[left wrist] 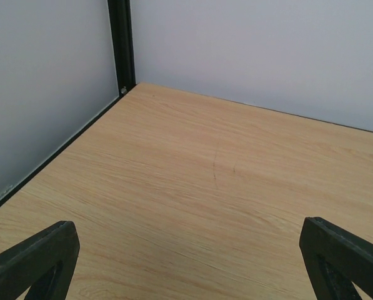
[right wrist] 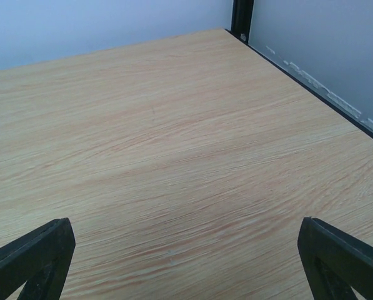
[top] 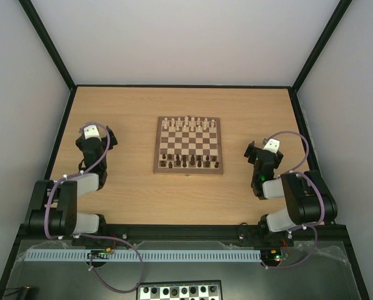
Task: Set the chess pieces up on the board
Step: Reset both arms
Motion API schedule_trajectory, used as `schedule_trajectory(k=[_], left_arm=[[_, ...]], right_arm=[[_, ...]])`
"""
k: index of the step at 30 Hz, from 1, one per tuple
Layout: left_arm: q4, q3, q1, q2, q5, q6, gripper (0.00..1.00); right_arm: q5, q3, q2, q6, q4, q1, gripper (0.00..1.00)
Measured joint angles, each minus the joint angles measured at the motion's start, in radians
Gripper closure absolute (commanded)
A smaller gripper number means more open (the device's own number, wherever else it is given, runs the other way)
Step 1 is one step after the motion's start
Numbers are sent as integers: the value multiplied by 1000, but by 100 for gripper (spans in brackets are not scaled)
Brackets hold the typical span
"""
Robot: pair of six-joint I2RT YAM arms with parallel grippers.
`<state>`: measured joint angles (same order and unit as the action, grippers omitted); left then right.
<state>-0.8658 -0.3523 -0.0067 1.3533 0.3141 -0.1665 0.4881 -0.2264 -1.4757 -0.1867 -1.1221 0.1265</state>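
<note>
the board (top: 188, 141) lies at the middle of the table (top: 130, 190), with the chess pieces (top: 187, 161) along its near edge and other chessmen (top: 187, 122) along its far edge.

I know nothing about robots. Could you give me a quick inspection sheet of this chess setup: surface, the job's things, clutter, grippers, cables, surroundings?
Surface: light wooden table, bare in both wrist views.
Job's things: board mid-table; dark chess pieces on its near rows, pale pieces on its far rows; exact squares too small to tell.
Clutter: nothing seen on the table; a checkered board lies below the near edge.
Grippers: left gripper and right gripper both open, holding nothing, well to either side of the board.
Cables: purple cables loop along both arms.
Surroundings: pale walls, black frame posts.
</note>
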Motion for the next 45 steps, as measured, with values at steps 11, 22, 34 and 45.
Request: schedule_trajectory(k=[11,22,34,45], left_arm=[[-75,23,1,68,-38,19,1],[-205,66,-28,147,-84,78,0],[-253,73,2,160,-195,100,1],[-290,90,5,162,-194,98,0]], right_arm=[[-113,55,-37,45,-140,-2,2],[-129,38,-37,45,-138,-10,1],[-140,38,-37,45,-137,-11,1],[-140,38,-37,45,-137,-11,1]])
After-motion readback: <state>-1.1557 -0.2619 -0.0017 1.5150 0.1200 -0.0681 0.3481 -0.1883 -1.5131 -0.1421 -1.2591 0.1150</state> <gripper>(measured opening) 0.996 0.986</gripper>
